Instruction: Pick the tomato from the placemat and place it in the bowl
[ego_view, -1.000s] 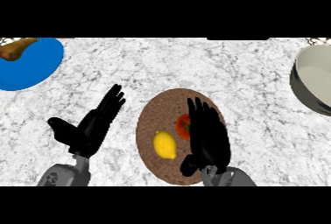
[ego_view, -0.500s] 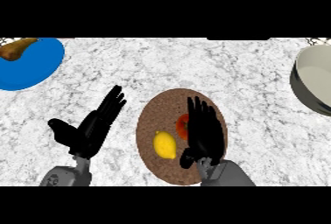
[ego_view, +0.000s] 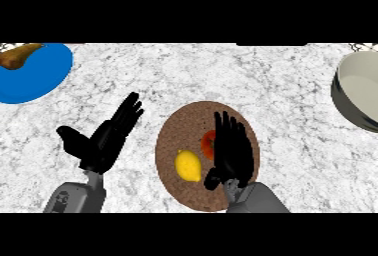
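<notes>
The tomato (ego_view: 207, 144) lies on the placemat (ego_view: 181, 129), a little above its middle, with a lemon (ego_view: 188, 166) just below and to its left. Only the tomato's left part shows, because the right hand (ego_view: 235, 152) lies over the placemat's right half and covers the rest. Its fingers (ego_view: 225, 125) are straight and close together, pointing toward the placemat's far edge, and the thumb hangs low near the placemat's near side. Nothing is pinched. I take this as a hand set alongside the tomato so the fingers can wrap it from the right, away from the lemon. Whether it already touches the fruit I cannot tell.

The left hand (ego_view: 103, 142) hovers above the tabletop (ego_view: 221, 70) left of the placemat, fingers straight and slightly fanned, thumb out. It is clear of the work, which suits a one-handed pick.

The bowl (ego_view: 358, 90) sits well to the upper right of the placemat, at the view's edge, on the same side as the working hand. A blue plate (ego_view: 37, 75) with a brown item (ego_view: 18, 55) on it lies far to the placemat's upper left.

The lift is not yet begun, and the fingers must first curl round the tomato.
</notes>
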